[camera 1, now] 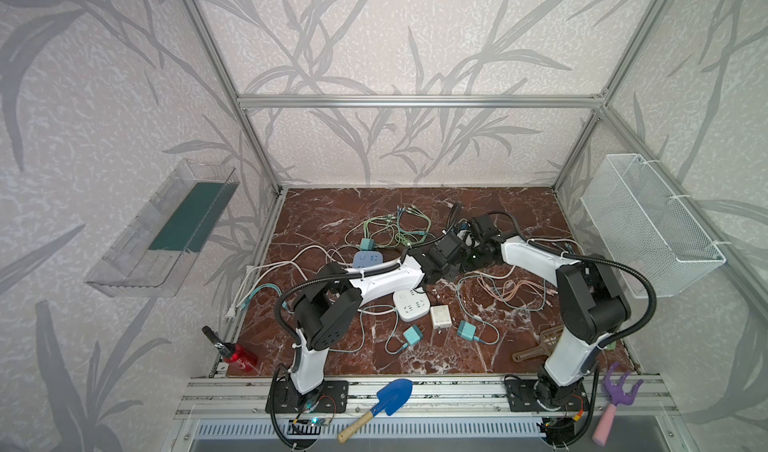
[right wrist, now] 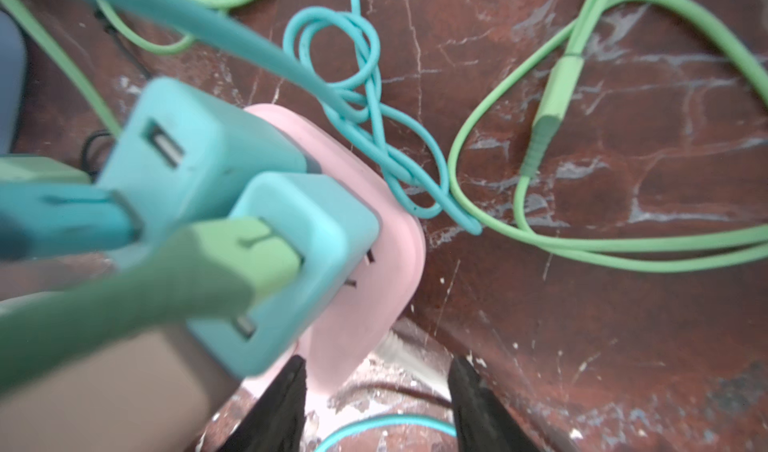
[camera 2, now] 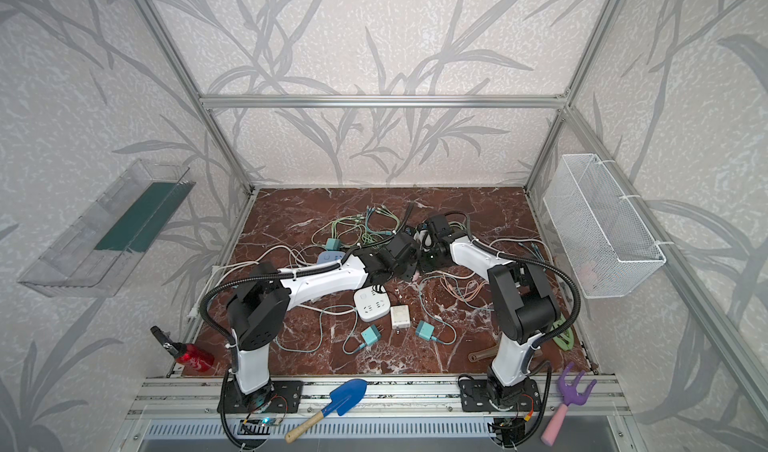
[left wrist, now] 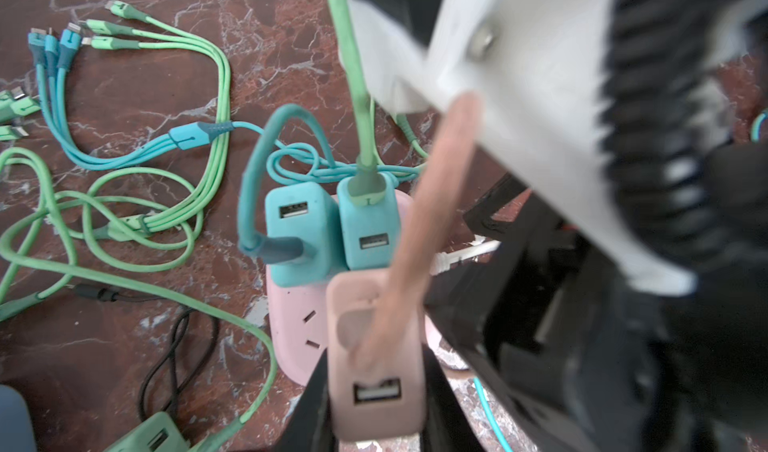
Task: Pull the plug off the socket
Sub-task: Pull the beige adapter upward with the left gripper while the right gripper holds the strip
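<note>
A pink plug (left wrist: pixel 374 418) with a pink cable is clamped between the black fingers (left wrist: pixel 313 404) of my left gripper (left wrist: pixel 376 391), right over the pink socket block (left wrist: pixel 295 325). Whether its prongs sit in the block is hidden. Two teal chargers (left wrist: pixel 297 238) (left wrist: pixel 365 221) stand plugged into the same block. In the right wrist view my right gripper (right wrist: pixel 378 387) is open, and the corner of the pink socket block (right wrist: pixel 365 304) lies between its fingers, close to one of them. In both top views the two wrists meet mid-table (camera 1: pixel 457 256) (camera 2: pixel 415 258), which hides the block.
Green cables (camera 1: pixel 395 229) and pink cables (camera 1: pixel 507 290) sprawl around the arms. A white power strip (camera 1: pixel 411 304), white adapter (camera 1: pixel 440 316), two loose teal chargers (camera 1: pixel 412 335) (camera 1: pixel 466 330) and a blue socket (camera 1: pixel 368 258) lie nearby. A wire basket (camera 1: pixel 648 225) hangs at the right.
</note>
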